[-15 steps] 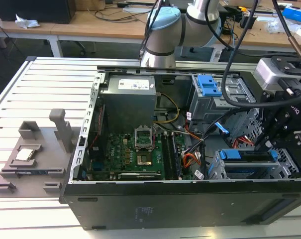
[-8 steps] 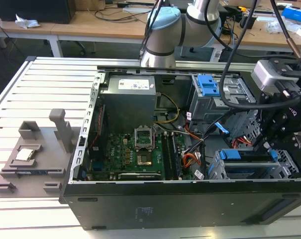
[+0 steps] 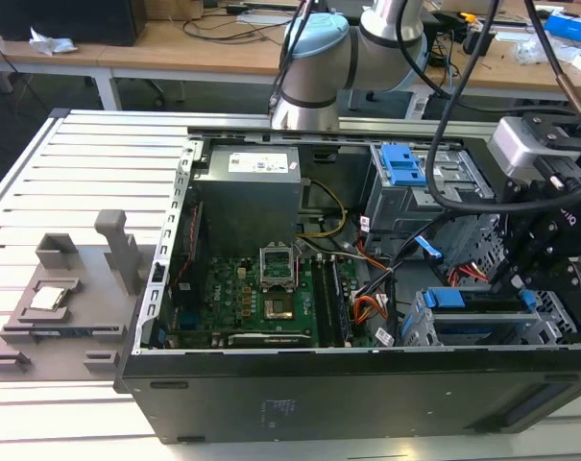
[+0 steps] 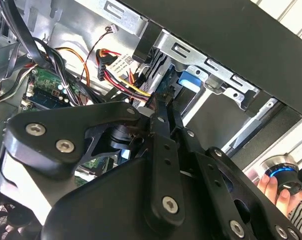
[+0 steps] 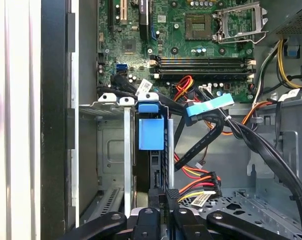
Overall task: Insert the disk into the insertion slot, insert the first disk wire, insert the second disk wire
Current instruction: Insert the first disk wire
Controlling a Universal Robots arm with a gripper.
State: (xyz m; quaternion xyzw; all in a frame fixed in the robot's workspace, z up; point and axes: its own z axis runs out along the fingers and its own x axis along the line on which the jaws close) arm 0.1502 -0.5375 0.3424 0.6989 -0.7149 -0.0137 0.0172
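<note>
Well off from the gripper (image 3: pixel 509 280), toward the exterior view's left, the motherboard (image 3: pixel 261 288) lies bare in the open case; nearer, just below the gripper's tips, the disk (image 5: pixel 151 134) already sits down in the insertion slot (image 3: pixel 417 325), blue carrier tab uppermost; the fingers (image 4: pixel 163 150) look drawn together on the black plug (image 5: pixel 172 193) of a disk wire, its red and yellow leads (image 5: pixel 203 181) trailing off beside them; to seat it well, I'd say, hold the plug square to the drive's socket, press straight, and mind the loose leads don't snag.
</note>
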